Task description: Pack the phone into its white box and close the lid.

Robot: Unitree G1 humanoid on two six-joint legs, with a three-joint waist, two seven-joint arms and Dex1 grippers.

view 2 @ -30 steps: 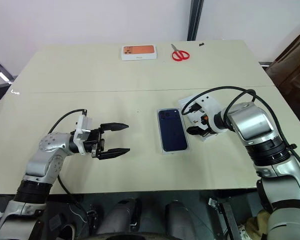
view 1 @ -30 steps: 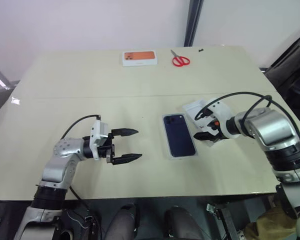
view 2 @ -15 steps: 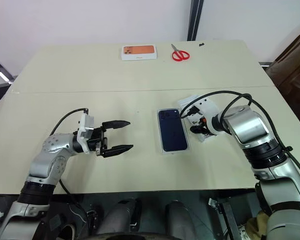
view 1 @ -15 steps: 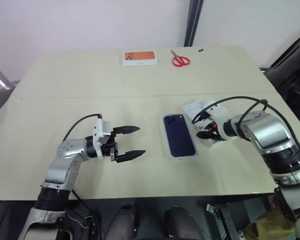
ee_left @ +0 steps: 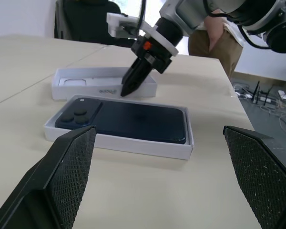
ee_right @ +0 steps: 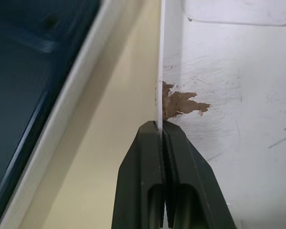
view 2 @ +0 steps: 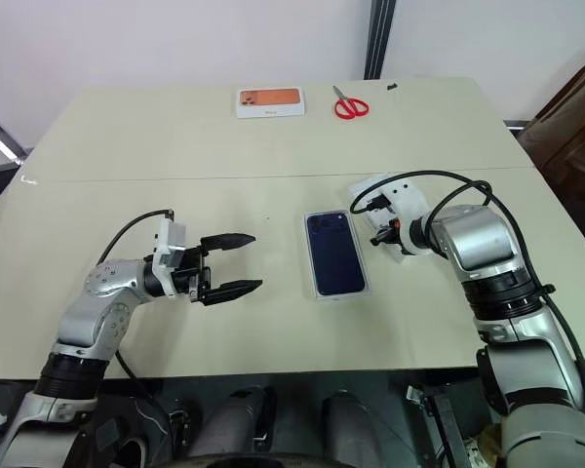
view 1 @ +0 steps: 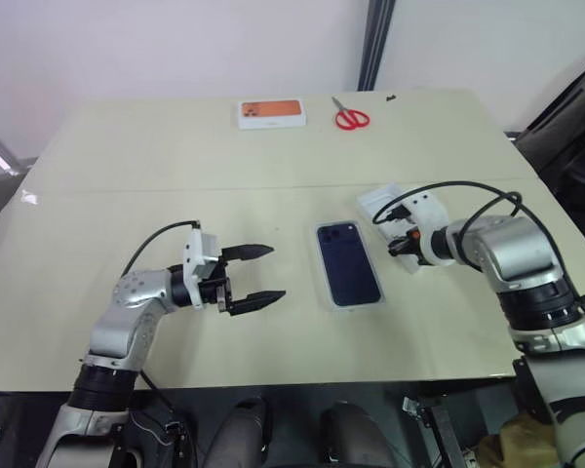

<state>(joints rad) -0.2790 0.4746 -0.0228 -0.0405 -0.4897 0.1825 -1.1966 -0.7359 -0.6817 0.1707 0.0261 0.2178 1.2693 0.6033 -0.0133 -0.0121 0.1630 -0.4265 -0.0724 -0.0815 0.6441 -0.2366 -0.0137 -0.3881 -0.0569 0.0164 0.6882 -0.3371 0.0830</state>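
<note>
— Where's the phone [view 1: 348, 276] right now?

— Lying flat, back up, inside the white box [ee_left: 133, 144] near the middle of the table [view 1: 175, 175]. You can see the square camera cluster at the far end, away from the robot. The box rim frames it all round.

— And the lid [ee_left: 83, 83]?

— Just to the right of the box, open side up, a narrow strip of table between the two. Its inner face is plain white, with a brown scuff near the wall where the card has torn.

— What is the right gripper [ee_right: 161, 131] doing?

— Its two black fingers are pinched together on the lid's near wall, the thin white edge caught between their tips. It angles down onto that wall on the side facing the phone.

— The left gripper [view 1: 263, 274]?

— Spread wide with nothing between its fingers, held level above the table, pointing towards the box, well apart from it on the left.

— Anything else on the table?

— At the far edge, a white box printed with an orange phone [view 1: 271, 112], and red-handled scissors [view 1: 350, 116] near it, on its right. A person in tan trousers [ee_left: 214, 43] stands beyond the table.
</note>
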